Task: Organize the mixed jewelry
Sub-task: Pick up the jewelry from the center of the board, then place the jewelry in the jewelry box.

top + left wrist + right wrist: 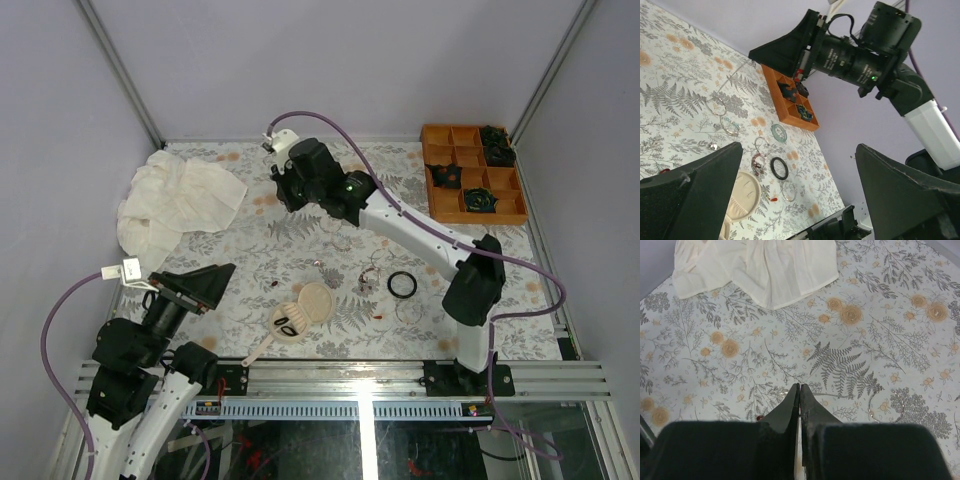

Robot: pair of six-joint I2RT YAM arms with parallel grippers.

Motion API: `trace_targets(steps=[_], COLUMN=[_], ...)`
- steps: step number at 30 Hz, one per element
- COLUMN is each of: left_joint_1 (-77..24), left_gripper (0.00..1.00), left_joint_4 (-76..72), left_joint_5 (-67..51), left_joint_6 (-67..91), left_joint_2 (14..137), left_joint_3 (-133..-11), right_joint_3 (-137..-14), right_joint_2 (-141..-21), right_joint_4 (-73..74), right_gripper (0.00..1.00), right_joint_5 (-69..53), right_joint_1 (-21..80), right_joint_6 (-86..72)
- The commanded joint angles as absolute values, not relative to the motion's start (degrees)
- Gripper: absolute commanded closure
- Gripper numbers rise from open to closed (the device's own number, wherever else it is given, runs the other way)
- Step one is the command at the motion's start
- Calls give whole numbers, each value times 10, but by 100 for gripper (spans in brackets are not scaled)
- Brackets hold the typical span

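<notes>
many jewelry bits (372, 275) indistinct; left claw (797, 146) spread; right claw (799, 386) pressed together

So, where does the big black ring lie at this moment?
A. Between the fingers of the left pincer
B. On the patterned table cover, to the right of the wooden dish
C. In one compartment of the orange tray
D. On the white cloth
B. The top view shows the big black ring flat on the table cover, right of the wooden dish and far from the orange tray.
</notes>
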State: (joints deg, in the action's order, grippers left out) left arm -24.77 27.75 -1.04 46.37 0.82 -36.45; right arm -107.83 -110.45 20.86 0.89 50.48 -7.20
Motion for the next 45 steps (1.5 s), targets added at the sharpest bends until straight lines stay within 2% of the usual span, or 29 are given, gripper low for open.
trace_targets(steps=[1,8,19,45], left_joint_1=[-252,-252,-253,-252], left_gripper=[5,5,6,7], left_joint_4=[276,277,284,304], left_joint_5=[-6,-7,-13,5], left_joint_6=[457,459,465,484], left_joint_2=[-4,-4,-4,11], left_joint_3=[-358,-361,-366,-322], right_joint_3=[-1113,-1128,-1096,-886], right_joint_2=[-1064,-1029,-959,-788], right_joint_4=[238,276,285,276], right_gripper=[100,100,100,100], right_joint_5=[1,11,-43,-85], right_joint_1=[508,508,510,527], right_joint_6=[-72,-67,-96,-144])
